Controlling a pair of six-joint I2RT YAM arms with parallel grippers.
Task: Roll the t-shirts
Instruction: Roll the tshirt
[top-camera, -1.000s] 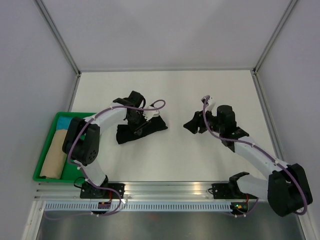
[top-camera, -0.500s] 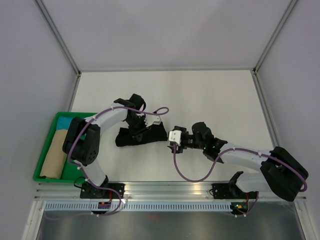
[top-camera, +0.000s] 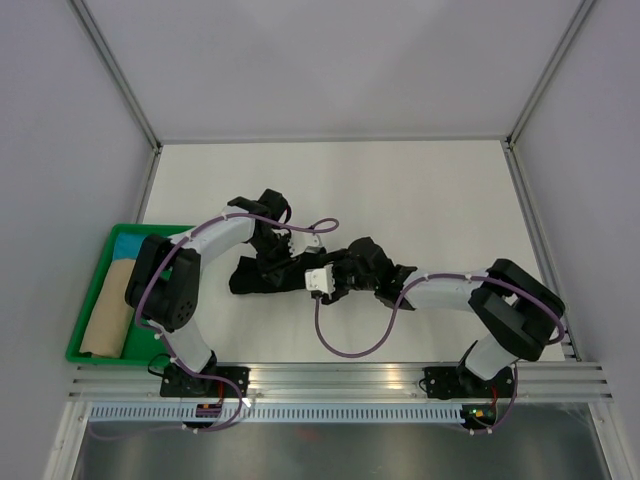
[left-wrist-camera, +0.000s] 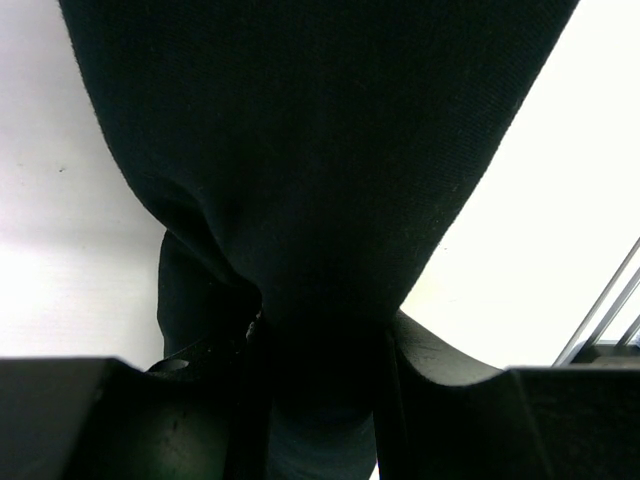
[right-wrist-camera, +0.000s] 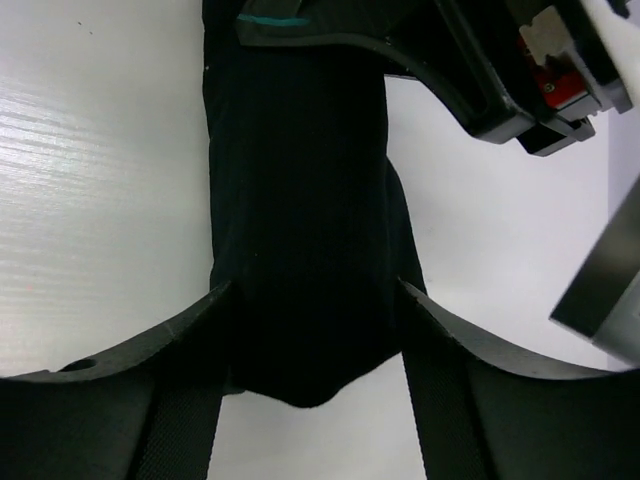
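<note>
On a white table (top-camera: 430, 190) walled by pale grey panels, 2 robot arms meet over a crumpled black cloth t-shirt (top-camera: 248, 277), which lies bunched in a long heap left of the table's centre. The left gripper (left-wrist-camera: 325, 330) comes down on the heap from the far side and is clamped on the cloth. Seen from the left wrist, the fabric funnels into a tight fold between the 2 black fingers (left-wrist-camera: 420, 365) and fans out wide beyond them. The right gripper (right-wrist-camera: 312, 290) reaches in low from the right, its arm stretched across the table, and straddles the shirt's right end. Its jaws stand apart, with 1 finger touching each side of the rounded bundle, and the cloth between them looks unsqueezed. The 2 grippers sit close together on the same garment. At the left edge of the table, well apart from the shirt, a green plastic tray (top-camera: 95, 357) holds a tan cloth roll (top-camera: 105, 315) lying lengthwise, with a turquoise-blue cloth roll (top-camera: 127, 245) at its far end.
</note>
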